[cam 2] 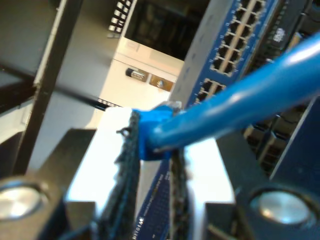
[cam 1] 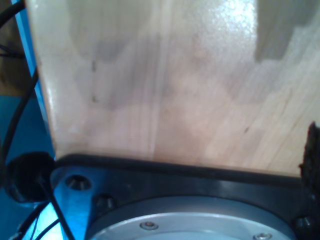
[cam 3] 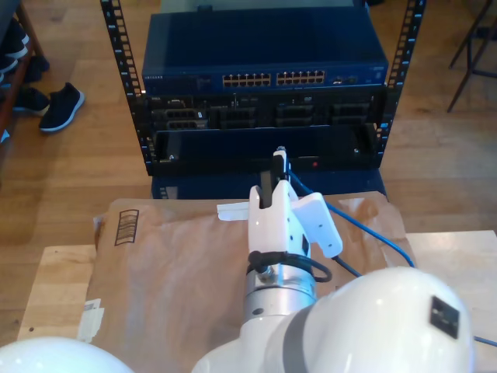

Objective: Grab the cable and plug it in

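Note:
The cable's blue-booted plug sits pinched between the black pads of my second gripper, which is shut on it. The cable runs back from the plug. In the exterior view my second gripper is held in front of the rack's middle, below the blue switch and its rows of ports. The cable trails off toward the exterior view's right. The switch ports show just beyond the plug. At the edge of the first wrist view there is only a dark pad.
Brown paper covers the wooden table. A black base plate and black cables lie at the table's edge. Darker rack units sit under the switch. Shoes stand on the floor at the exterior view's left.

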{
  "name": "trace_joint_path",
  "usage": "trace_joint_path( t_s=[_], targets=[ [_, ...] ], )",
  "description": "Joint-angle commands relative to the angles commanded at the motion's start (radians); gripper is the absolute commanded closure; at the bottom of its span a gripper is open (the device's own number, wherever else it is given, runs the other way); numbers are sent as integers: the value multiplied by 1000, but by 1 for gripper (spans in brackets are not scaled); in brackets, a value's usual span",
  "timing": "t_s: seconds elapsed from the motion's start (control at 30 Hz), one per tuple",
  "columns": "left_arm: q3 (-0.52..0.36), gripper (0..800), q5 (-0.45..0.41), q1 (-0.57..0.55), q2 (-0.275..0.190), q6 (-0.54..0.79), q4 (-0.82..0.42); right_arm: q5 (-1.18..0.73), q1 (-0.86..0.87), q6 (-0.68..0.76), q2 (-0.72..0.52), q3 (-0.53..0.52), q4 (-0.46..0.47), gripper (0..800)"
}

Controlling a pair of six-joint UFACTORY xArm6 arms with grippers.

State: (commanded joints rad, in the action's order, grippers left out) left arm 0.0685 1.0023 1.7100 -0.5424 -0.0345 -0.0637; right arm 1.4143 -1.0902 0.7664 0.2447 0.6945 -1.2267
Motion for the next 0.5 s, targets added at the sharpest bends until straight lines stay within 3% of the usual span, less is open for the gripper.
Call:
trace_joint_path(
  t_s=[0.5],
  targets=[
    [0, 0, 0, 2, 0, 0, 0, -123, 25, -5, -48, 18, 9, 799]
  ],
)
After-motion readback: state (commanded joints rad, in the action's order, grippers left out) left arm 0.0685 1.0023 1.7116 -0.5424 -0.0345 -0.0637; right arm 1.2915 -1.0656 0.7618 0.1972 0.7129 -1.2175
